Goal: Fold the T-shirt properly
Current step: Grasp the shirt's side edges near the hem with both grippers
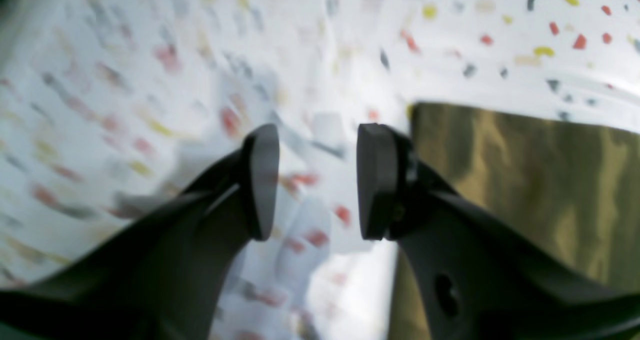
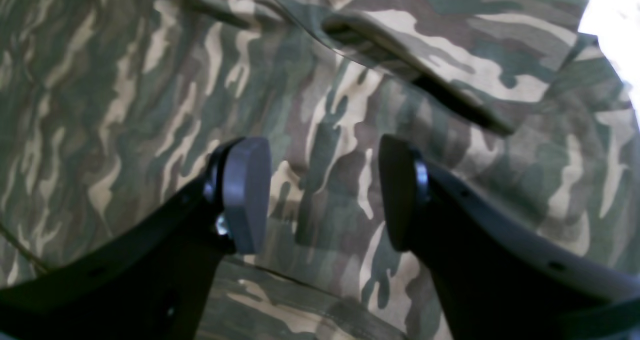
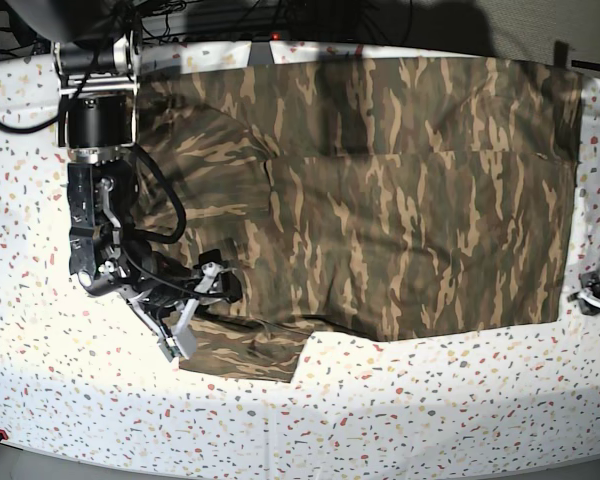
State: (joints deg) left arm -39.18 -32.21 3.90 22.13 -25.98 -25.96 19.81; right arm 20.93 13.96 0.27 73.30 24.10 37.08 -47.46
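Note:
The T-shirt (image 3: 400, 190), in brown, tan and olive camouflage, lies spread across the white speckled table (image 3: 430, 400), partly folded, with a flap (image 3: 245, 350) sticking out at the front left. My right gripper (image 3: 212, 295) hovers low over the shirt's front-left part. In the right wrist view that gripper (image 2: 325, 195) is open, with camouflage cloth (image 2: 350, 105) below and nothing between its fingers. My left gripper (image 3: 598, 285) sits at the table's right side, just off the shirt's right edge. In the blurred left wrist view it (image 1: 317, 180) is open over bare table, the shirt's edge (image 1: 525, 180) beside its right finger.
The right arm's black column (image 3: 98, 120) stands at the back left, with cables (image 3: 165, 215) looping over the shirt. Dark equipment lines the table's far edge (image 3: 230, 30). Speckled tabletop shows along the front (image 3: 280, 430) and the left (image 3: 20, 200).

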